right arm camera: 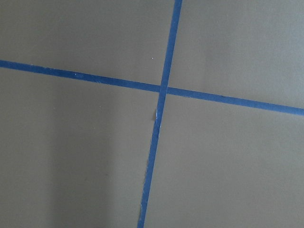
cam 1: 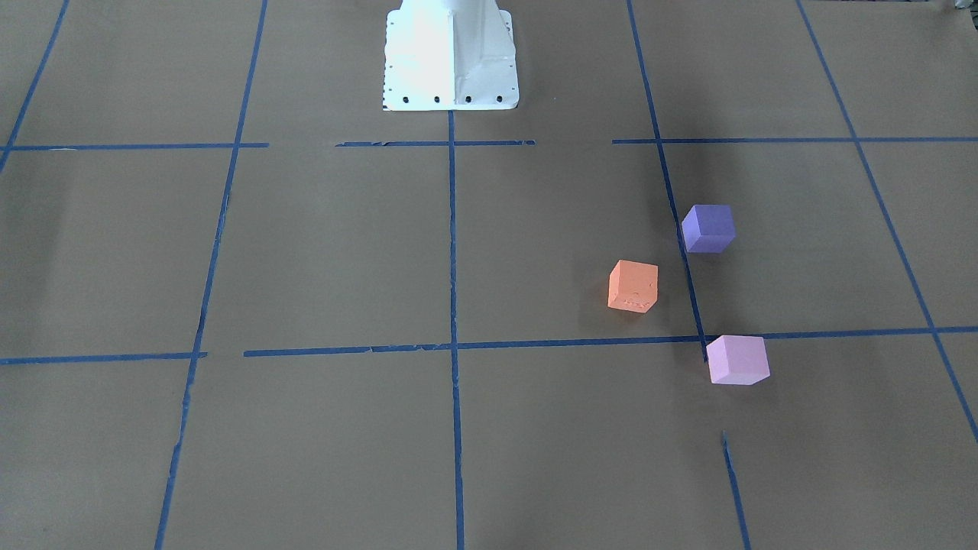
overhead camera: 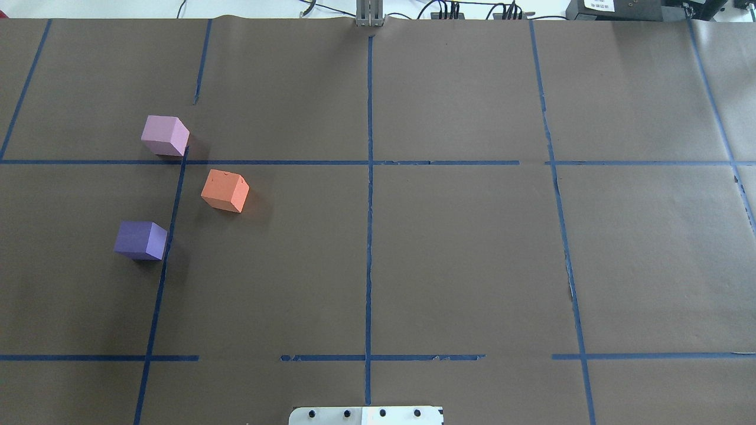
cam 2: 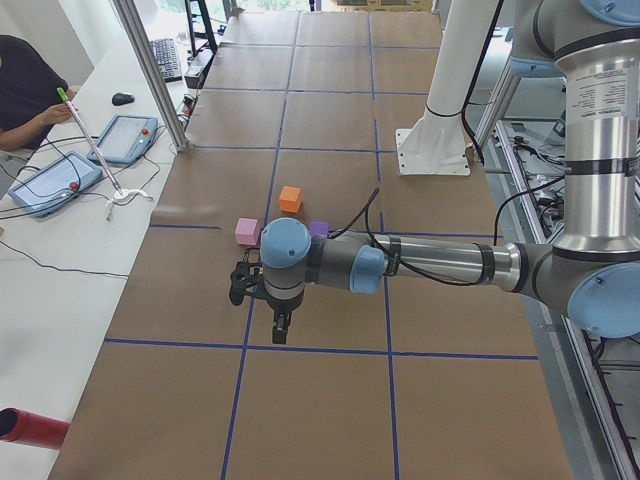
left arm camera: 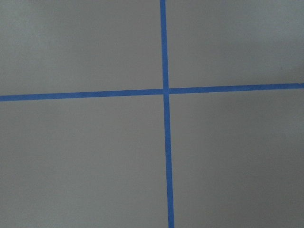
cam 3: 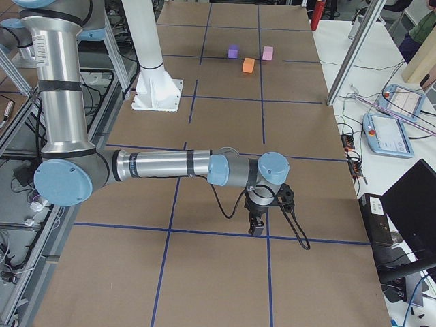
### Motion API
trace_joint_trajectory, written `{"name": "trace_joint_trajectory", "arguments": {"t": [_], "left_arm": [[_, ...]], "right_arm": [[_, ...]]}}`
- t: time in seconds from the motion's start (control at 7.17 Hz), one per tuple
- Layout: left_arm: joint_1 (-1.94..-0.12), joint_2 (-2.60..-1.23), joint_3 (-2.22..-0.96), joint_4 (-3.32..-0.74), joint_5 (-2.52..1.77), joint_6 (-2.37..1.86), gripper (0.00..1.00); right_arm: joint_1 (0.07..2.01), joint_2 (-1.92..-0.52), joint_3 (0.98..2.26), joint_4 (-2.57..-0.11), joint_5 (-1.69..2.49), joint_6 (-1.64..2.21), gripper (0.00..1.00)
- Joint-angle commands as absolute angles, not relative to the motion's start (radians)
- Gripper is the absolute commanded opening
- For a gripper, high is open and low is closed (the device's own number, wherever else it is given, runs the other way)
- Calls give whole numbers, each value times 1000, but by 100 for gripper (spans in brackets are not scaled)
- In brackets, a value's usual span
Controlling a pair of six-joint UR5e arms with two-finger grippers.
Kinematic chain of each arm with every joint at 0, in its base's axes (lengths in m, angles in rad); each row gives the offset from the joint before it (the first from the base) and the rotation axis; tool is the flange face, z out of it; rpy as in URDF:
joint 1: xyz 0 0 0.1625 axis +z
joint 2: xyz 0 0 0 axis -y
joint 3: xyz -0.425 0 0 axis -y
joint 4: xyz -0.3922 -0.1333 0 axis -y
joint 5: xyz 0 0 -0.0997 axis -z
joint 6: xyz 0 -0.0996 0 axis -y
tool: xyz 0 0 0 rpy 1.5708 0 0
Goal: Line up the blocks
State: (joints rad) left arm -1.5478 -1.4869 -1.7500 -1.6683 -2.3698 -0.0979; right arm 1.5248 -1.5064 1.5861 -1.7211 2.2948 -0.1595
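Observation:
Three cubes lie on the brown paper on the robot's left half. The orange block (overhead camera: 225, 190) (cam 1: 633, 286) is in the middle, set a little inward. The dark purple block (overhead camera: 141, 240) (cam 1: 708, 228) is nearer the robot. The pale pink block (overhead camera: 165, 135) (cam 1: 736, 359) is farther away, on a tape crossing. None of them touch. My left gripper (cam 2: 281, 328) hangs over the table's left end, apart from the blocks. My right gripper (cam 3: 257, 225) hangs over the right end. Both show only in the side views, so I cannot tell whether they are open or shut. Both wrist views show only paper and tape.
Blue tape lines (overhead camera: 369, 206) divide the paper into a grid. The white robot base (cam 1: 451, 57) stands at the table's near middle edge. A metal post (cam 2: 150, 70), tablets (cam 2: 50, 183) and a seated person (cam 2: 25, 85) are on the far side of the table.

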Motion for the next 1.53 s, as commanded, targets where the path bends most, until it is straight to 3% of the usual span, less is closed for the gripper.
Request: {"name": "trace_joint_trajectory", "arguments": {"t": [0.0, 0.56, 0.84, 1.4], "left_arm": [[-1433, -1561, -1801, -1672, -2370, -237, 100], [-1191, -1793, -1787, -1675, -2359, -477, 100], [-1024, -1935, -1720, -1692, -2245, -581, 100], [-876, -1997, -1636, -1860, -2189, -661, 100]], "right_arm": [[1525, -1506, 1586, -1721, 2295, -160, 100], [1525, -1506, 1586, -1721, 2295, -160, 100], [1525, -1506, 1586, -1721, 2295, -160, 100], [1525, -1506, 1586, -1721, 2295, -160, 100]]}}
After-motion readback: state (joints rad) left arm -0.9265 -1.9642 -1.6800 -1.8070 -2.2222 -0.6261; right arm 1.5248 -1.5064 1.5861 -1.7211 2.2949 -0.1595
